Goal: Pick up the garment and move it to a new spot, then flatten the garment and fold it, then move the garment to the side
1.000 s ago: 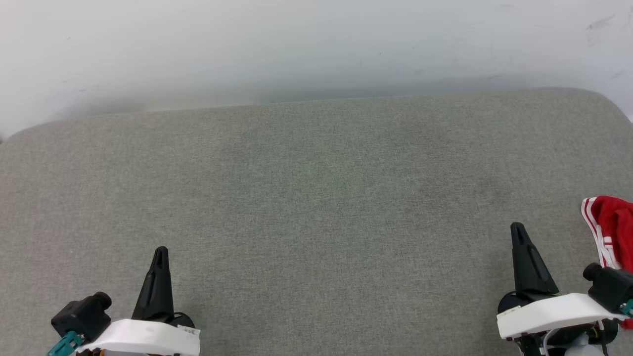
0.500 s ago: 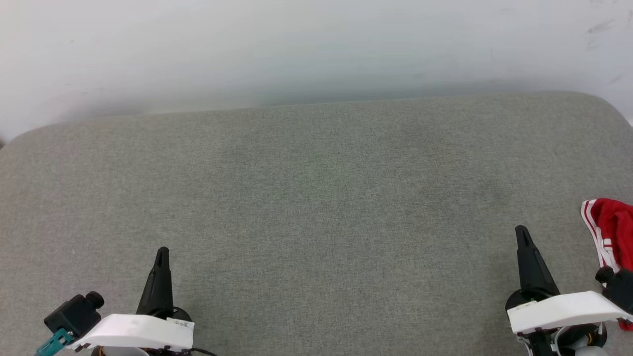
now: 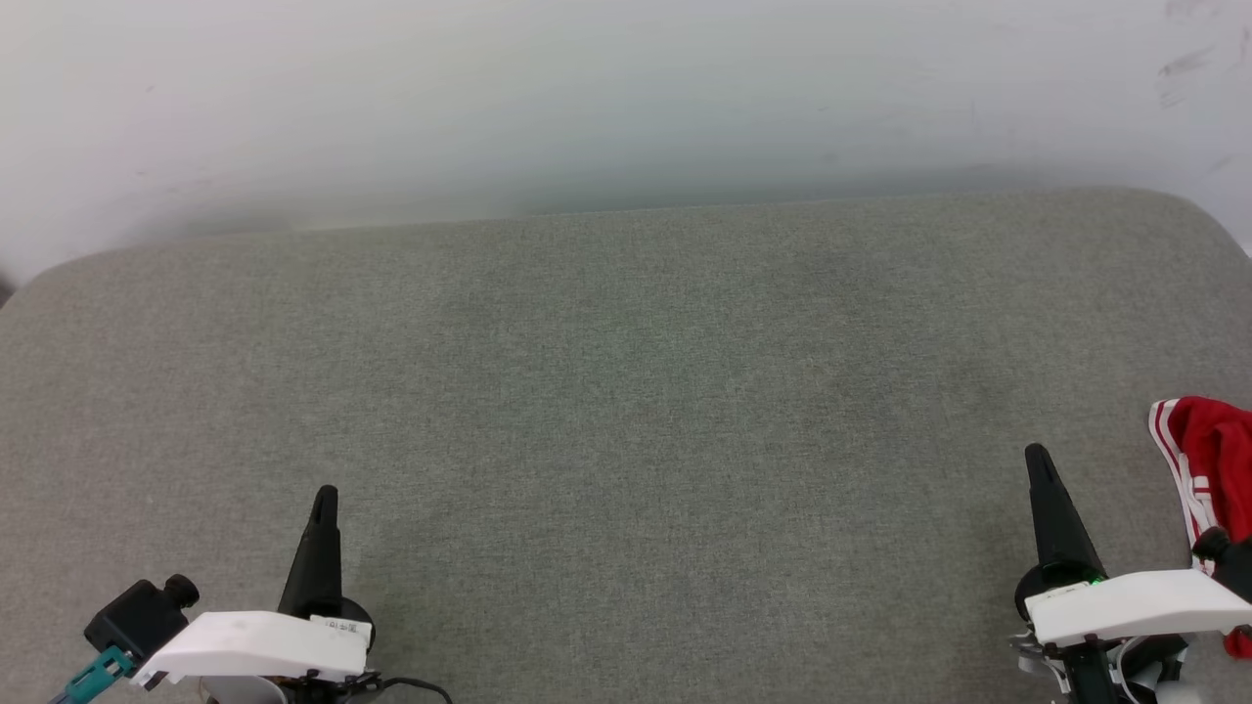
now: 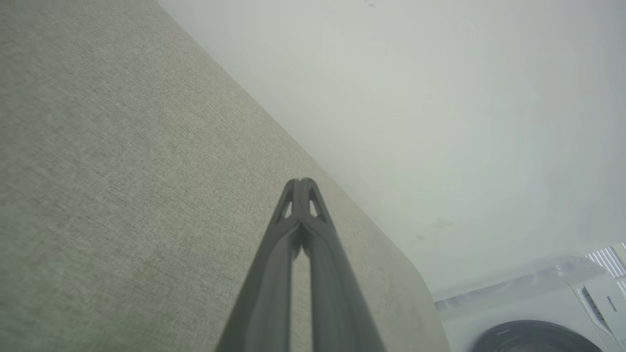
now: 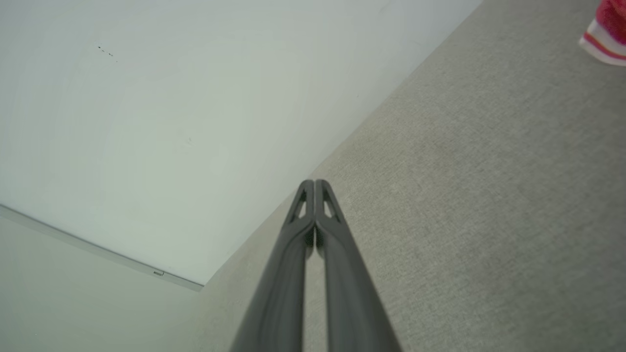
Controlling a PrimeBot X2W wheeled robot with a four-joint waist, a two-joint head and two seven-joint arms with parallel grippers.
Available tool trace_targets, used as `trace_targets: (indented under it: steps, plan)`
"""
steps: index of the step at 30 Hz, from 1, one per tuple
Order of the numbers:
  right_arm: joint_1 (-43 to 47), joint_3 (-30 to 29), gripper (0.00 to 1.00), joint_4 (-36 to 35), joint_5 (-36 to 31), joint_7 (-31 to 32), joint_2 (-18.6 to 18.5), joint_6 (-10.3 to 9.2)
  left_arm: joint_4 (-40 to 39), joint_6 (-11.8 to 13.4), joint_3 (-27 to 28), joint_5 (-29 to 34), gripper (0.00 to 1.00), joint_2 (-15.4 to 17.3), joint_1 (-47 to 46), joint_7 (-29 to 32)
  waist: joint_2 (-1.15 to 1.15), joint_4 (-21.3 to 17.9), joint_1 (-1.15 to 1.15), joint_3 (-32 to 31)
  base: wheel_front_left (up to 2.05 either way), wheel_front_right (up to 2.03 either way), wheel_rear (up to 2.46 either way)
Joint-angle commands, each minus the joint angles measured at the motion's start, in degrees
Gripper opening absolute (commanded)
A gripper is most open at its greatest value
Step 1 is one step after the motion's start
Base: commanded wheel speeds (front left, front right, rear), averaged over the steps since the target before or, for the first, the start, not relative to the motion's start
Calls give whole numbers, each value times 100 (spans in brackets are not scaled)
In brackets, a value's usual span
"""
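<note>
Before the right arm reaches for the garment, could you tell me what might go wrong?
The garment lies bunched at the head view's right edge, partly cut off, so a grasp may catch just the striped trim. The right gripper is shut; unless it opens, it may shove the cloth along the grey surface.

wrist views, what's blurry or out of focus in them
Left wrist view: left gripper sharper at the tips, smeared near the bottom edge; fabric weave readable. Right wrist view: right gripper likewise; garment a fuzzy red-and-white patch, top right.

Red garment (image 3: 1213, 455) bunched; white-striped trim; far right
</note>
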Motion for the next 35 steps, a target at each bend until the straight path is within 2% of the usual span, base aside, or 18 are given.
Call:
trace_targets:
  steps: [1, 35]
  plan:
    - [-138, -19, 0, -44, 189, 36, -52, 0, -19, -6, -4, -176, 0, 52, -162, 47, 0, 2, 0, -6, 0, 0, 0]
    - [-223, -178, 0, 142, 2176, 532, -53, 0, 290, -11, 56, -2076, 0, 51, -378, 568, 0, 37, 0, -132, 0, 0, 0]
